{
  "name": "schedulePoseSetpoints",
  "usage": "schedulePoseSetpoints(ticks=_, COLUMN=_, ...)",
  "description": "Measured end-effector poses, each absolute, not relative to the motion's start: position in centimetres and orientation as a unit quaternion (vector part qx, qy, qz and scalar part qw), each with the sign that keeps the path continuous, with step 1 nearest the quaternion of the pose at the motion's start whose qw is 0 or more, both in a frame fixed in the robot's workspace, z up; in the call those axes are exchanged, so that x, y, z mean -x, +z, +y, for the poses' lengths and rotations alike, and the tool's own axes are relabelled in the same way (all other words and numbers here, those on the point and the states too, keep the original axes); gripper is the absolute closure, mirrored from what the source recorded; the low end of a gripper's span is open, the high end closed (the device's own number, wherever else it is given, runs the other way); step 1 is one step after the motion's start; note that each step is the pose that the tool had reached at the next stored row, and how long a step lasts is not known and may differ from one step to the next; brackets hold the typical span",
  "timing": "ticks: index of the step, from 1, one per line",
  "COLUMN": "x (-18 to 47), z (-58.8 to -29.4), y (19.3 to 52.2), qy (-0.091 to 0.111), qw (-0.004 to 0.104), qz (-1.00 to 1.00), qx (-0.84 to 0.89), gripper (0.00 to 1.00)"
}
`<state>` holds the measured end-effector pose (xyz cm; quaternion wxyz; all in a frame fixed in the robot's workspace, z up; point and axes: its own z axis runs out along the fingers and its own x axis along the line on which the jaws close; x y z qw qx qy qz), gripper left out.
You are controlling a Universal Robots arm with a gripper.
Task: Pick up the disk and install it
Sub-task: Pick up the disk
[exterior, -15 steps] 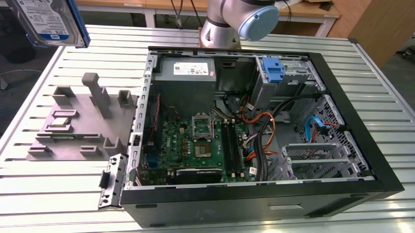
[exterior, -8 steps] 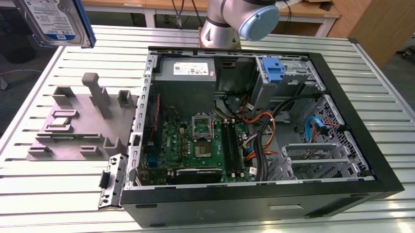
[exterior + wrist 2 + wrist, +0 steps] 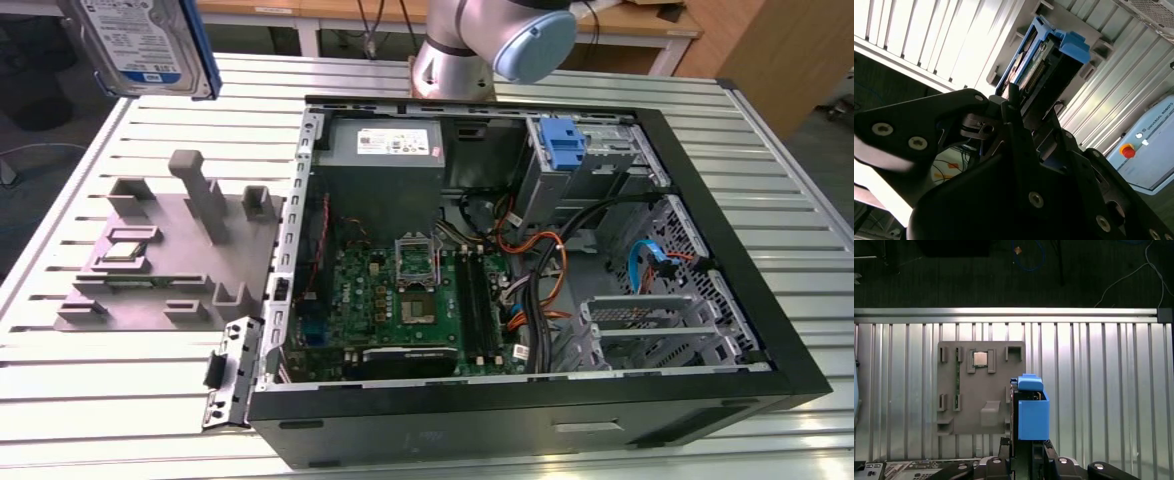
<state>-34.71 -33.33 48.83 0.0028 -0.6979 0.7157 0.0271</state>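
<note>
- The gripper [image 3: 1021, 107] is closed tight on the disk [image 3: 1049, 60]. Its black fingers [image 3: 1004, 102] press against the drive's two flat sides, and the blue carrier frame juts out beyond them.
- In the first wrist view the gripper [image 3: 1026, 452] holds the disk [image 3: 1031, 412] edge-on, and it shows in front of one edge of the grey tray [image 3: 981, 385].
- That tray lies flat on the slatted metal table [image 3: 1104, 390] and carries a square silver chip [image 3: 980, 359] in one of its pockets.
- In the exterior view the disk [image 3: 140, 45] hangs in the air at about ten o'clock from the computer case [image 3: 534, 405]. It is well apart from the case, and its white-and-blue label with dark print faces the camera.
- The tray [image 3: 160, 280] sits at nine o'clock from the case, just beside its left wall.
- Inside the case, the green motherboard [image 3: 400, 300] lies left of the centre.
- The grey power supply [image 3: 380, 145] with a white sticker sits in the back left corner.
- A blue bracket [image 3: 563, 145] stands at one o'clock.
- The arm's base [image 3: 461, 50] rises behind the case.
</note>
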Motion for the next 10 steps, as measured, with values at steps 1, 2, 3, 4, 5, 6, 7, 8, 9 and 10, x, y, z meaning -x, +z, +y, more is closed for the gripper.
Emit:
schedulePoseSetpoints(ticks=1, x=34.5, z=-33.3, y=48.8, qy=0.027, qw=0.003, qz=0.716, qx=0.698, gripper=0.65)
schedulePoseSetpoints(ticks=2, x=34.2, z=-33.3, y=48.8, qy=0.027, qw=0.003, qz=0.716, qx=0.698, gripper=0.65)
schedulePoseSetpoints(ticks=3, x=34.0, z=-33.3, y=48.8, qy=0.027, qw=0.003, qz=0.716, qx=0.698, gripper=0.65)
schedulePoseSetpoints(ticks=4, x=33.8, z=-33.3, y=48.8, qy=0.027, qw=0.003, qz=0.716, qx=0.698, gripper=0.65)
schedulePoseSetpoints(ticks=5, x=33.5, z=-33.3, y=48.8, qy=0.027, qw=0.003, qz=0.716, qx=0.698, gripper=0.65)
schedulePoseSetpoints(ticks=6, x=33.3, z=-33.3, y=48.8, qy=0.027, qw=0.003, qz=0.716, qx=0.698, gripper=0.65)
schedulePoseSetpoints(ticks=7, x=33.1, z=-33.3, y=48.8, qy=0.027, qw=0.003, qz=0.716, qx=0.698, gripper=0.65)
schedulePoseSetpoints(ticks=8, x=32.8, z=-33.3, y=48.8, qy=0.027, qw=0.003, qz=0.716, qx=0.698, gripper=0.65)
schedulePoseSetpoints(ticks=9, x=32.6, z=-33.3, y=48.8, qy=0.027, qw=0.003, qz=0.716, qx=0.698, gripper=0.65)
schedulePoseSetpoints(ticks=10, x=32.4, z=-33.3, y=48.8, qy=0.027, qw=0.003, qz=0.716, qx=0.698, gripper=0.65)
